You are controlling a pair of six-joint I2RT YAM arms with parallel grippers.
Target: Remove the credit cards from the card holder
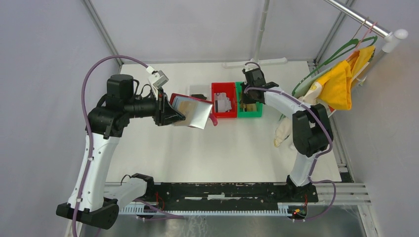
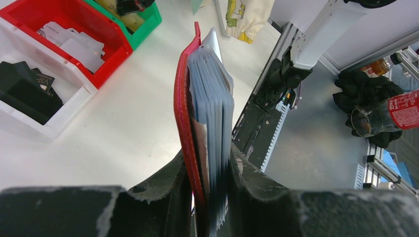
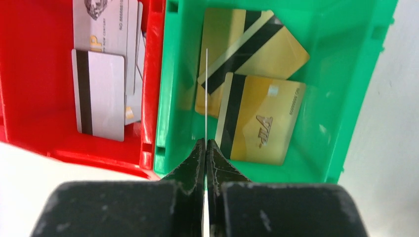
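Left fingers (image 2: 252,185) clamp the dark red folding card holder (image 2: 184,108); right fingers (image 3: 191,165) pinch a thin edge-on card (image 3: 206,84) above a green plastic bin (image 3: 356,74).

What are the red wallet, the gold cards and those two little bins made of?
Card holder: probably leather or imitation leather, matt red with a soft, bent cover. Gold cards: apparently thin stiff plastic, glossy, with glare and a black stripe. Green bin and red bin: moulded hard plastic by the look, smooth and slightly shiny.
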